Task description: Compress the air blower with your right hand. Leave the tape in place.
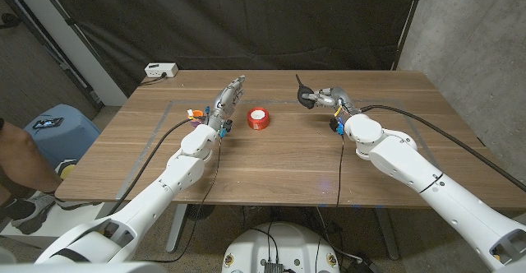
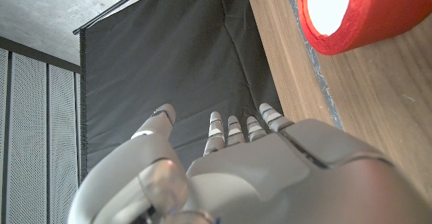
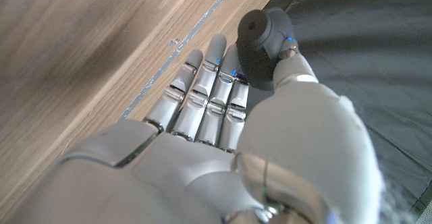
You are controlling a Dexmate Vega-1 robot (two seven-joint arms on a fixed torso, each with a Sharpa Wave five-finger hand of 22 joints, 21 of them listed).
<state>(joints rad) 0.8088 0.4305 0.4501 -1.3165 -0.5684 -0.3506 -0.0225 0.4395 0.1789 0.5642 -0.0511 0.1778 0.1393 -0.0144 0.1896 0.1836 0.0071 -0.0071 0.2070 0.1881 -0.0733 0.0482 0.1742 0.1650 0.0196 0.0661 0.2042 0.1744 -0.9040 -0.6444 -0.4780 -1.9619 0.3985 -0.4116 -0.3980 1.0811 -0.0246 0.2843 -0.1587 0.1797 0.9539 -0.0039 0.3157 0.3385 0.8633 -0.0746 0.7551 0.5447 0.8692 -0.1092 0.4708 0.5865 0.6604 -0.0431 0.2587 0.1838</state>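
The black air blower (image 1: 306, 99) sits in my right hand (image 1: 330, 101) just right of the table's middle, its thin nozzle pointing away from me. In the right wrist view the thumb and fingers (image 3: 202, 89) close around the blower's dark bulb (image 3: 264, 40). The red tape roll (image 1: 259, 118) with a white centre lies on the wood near the middle; its rim (image 2: 378, 28) also shows in the left wrist view. My left hand (image 1: 228, 101) is just left of the tape, fingers straight and apart, holding nothing and not touching the roll.
A white power strip (image 1: 161, 71) lies at the table's far left corner. A blue stool (image 1: 51, 127) and part of a person (image 1: 18, 162) are beside the table on the left. A black curtain (image 1: 246, 18) hangs behind. Cables run along both arms.
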